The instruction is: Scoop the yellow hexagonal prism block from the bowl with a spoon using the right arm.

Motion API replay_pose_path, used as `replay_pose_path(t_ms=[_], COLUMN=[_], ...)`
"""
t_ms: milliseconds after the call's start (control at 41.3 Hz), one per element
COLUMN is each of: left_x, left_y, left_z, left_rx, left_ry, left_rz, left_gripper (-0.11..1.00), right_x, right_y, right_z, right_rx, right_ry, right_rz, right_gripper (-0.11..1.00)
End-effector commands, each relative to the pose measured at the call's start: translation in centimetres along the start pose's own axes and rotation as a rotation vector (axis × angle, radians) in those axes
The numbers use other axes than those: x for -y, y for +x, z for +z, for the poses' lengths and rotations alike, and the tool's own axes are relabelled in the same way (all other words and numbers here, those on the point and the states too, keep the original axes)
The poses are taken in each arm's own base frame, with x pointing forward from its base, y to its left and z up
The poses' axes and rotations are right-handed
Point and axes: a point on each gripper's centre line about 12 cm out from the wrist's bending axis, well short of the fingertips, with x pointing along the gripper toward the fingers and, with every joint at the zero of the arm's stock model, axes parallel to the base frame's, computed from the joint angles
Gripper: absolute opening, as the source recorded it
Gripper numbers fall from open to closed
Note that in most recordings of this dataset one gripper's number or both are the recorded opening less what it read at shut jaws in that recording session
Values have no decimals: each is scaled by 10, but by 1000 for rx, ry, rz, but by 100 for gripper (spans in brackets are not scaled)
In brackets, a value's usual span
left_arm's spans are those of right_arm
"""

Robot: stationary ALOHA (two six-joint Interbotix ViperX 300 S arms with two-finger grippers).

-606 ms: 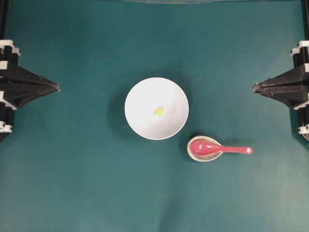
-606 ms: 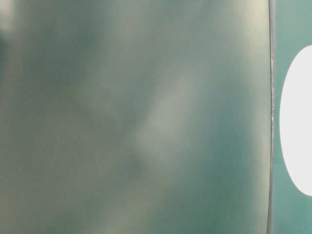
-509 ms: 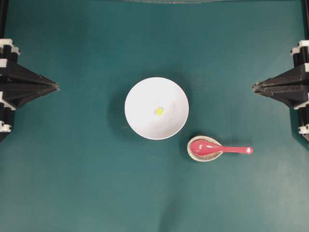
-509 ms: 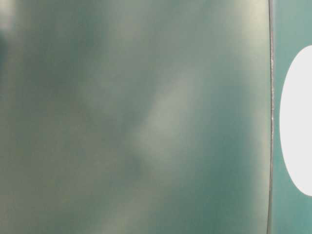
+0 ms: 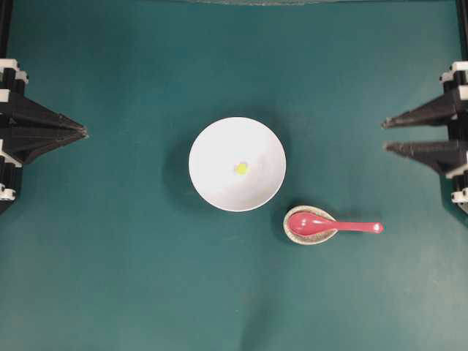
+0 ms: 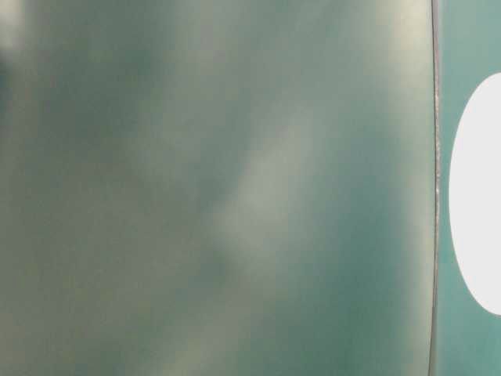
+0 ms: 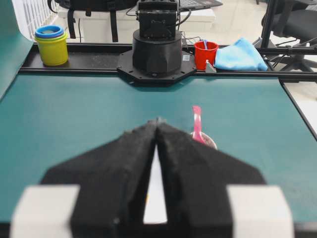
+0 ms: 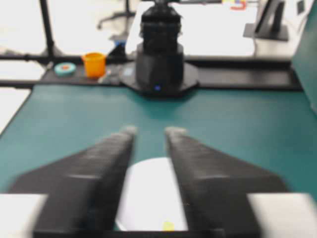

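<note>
No legible writing anywhere. Yellow block [image 5: 241, 168] near the middle of the white bowl [image 5: 212, 146], central on the green surface [image 5: 117, 278]. Pink spoon [image 5: 333, 225] just beside the bowl's lower right, scoop in a speckled rest [image 5: 296, 235], handle toward the right edge. Right gripper [image 5: 385, 135] at the right edge, released, prongs apart. Left gripper [image 5: 84, 133] at the left edge, clenched on nothing. Wide bare surface between each gripper and the bowl.

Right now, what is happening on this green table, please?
Nothing is held yet. The right pincer stands open at the table's edge, the left pincer shut opposite. The tiny yellow block lies in the round white bowl. The glossy pink-red spoon rests untouched on the small speckled beige spoon rest beside the bowl.
</note>
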Motion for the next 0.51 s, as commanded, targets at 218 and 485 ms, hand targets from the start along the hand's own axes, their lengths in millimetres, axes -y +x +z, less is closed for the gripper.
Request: replay_pose_path(t_ms=[218,485], left_x=[0,0], left_y=[4,4], left_z=[8,8], left_rx=[17,15], left_ry=[-2,-2], left_rz=[-2,-2], left_gripper=[9,9], right_x=[0,0], right_y=[4,13], right_z=[7,-18], right_rx=[12,-55], right_ry=[3,21], right_rz=[-2,-2], right_gripper=[62,62])
